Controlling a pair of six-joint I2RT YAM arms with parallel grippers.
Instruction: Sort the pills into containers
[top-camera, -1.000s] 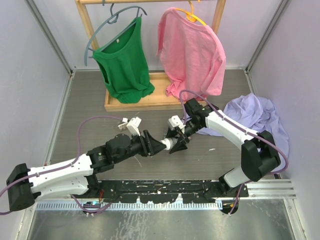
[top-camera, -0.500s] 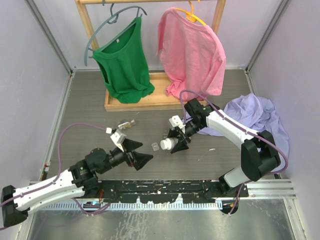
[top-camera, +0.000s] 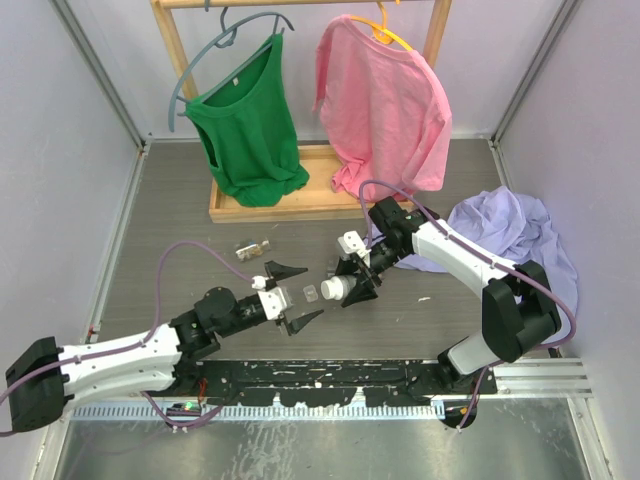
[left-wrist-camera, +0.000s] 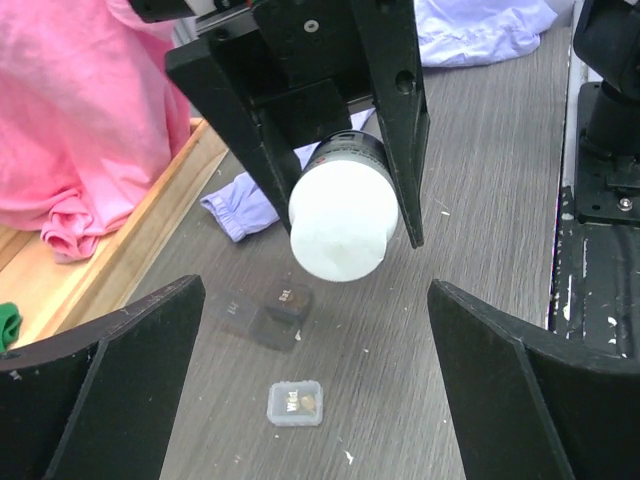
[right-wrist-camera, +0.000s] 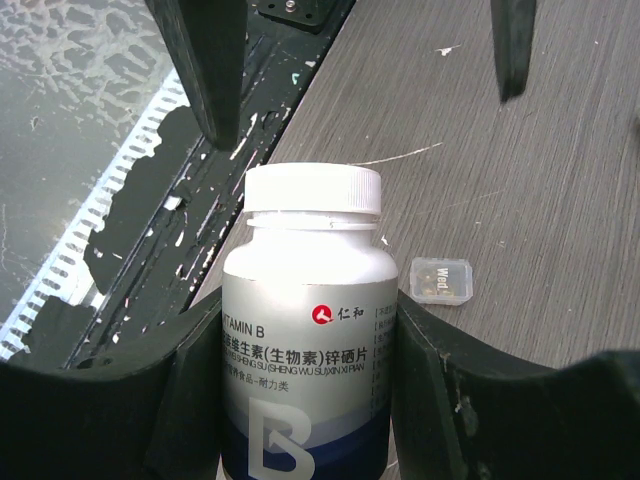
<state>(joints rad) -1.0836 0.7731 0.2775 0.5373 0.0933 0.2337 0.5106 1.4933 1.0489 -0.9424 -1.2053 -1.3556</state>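
A white vitamin bottle (right-wrist-camera: 310, 330) with its white cap (left-wrist-camera: 343, 225) on is held sideways above the table, my right gripper (right-wrist-camera: 310, 320) shut on its body. My left gripper (top-camera: 297, 295) faces the cap with jaws wide open, one finger (top-camera: 284, 269) on each side and clear of it. On the table below lies a clear container (left-wrist-camera: 296, 403) marked "Wed" with a brownish pill (left-wrist-camera: 309, 401) inside; it also shows in the right wrist view (right-wrist-camera: 442, 279). Two dark containers (left-wrist-camera: 270, 310) lie just beyond it. A few more containers (top-camera: 252, 249) sit farther back left.
A wooden rack (top-camera: 300, 205) at the back carries a green shirt (top-camera: 248, 125) and a pink shirt (top-camera: 385, 100). A lavender cloth (top-camera: 510, 235) is heaped at the right. A black rail (top-camera: 320, 380) runs along the near edge. Walls close both sides.
My left gripper, closed round the bottle's cap a second ago, let go, drew back down-left, opened wide, and has come forward again to face the cap. The right arm and bottle stayed still.
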